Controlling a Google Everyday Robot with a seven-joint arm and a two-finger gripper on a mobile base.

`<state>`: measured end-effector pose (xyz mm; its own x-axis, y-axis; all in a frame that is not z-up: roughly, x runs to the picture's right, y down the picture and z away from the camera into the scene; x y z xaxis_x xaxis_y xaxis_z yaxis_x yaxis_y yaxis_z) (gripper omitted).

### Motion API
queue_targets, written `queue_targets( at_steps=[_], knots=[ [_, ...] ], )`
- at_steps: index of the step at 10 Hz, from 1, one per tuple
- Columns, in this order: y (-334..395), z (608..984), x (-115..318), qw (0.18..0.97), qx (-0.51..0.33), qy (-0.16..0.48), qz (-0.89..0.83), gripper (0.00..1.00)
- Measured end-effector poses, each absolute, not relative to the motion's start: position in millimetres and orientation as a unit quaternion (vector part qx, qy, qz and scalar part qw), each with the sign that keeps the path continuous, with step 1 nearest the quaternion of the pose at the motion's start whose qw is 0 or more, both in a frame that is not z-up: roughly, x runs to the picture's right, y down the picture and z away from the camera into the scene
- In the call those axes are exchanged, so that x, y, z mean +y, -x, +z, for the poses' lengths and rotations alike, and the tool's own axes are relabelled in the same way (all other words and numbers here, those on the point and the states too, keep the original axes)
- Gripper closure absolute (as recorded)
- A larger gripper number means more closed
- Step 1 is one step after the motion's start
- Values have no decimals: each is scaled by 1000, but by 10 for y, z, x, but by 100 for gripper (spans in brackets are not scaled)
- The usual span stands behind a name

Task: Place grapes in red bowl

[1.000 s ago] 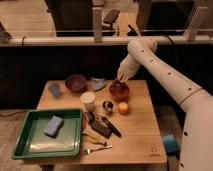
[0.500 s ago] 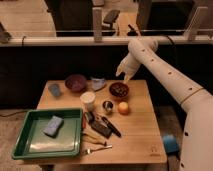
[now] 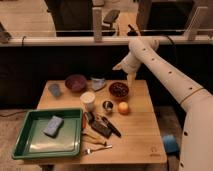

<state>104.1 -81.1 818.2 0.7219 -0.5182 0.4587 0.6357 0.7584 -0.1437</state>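
Standing in a dim room, a pale wooden table fills the middle of the camera view. Behind it runs a dark low wall topped by a light rail, with glass panels and pale posts above. An office chair is visible beyond the glass. The floor is tan, and a blue object lies on it to the right of the table.

A green tray sits at the table's front left and holds a grey-blue sponge. At the back stand a grey-blue cup and a dull purple bowl. The red bowl is at the back right, and the grapes lie inside it. Just in front of it are a round orange fruit and a small metal cup, with a white cup to their left. Dark utensils and a fork lie near the front.

The robot's white arm reaches in from the right. Its gripper points down, just above and behind the red bowl's right rim and apart from the grapes. The gripper is open.

A small mark near the table's front right corner is too small to read.
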Motion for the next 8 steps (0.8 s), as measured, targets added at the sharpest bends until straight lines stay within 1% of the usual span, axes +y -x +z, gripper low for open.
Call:
queue_targets(
  at_steps=[8],
  knots=[
    [-1067,8206,-792,911,-214,158,-315,20]
  ],
)
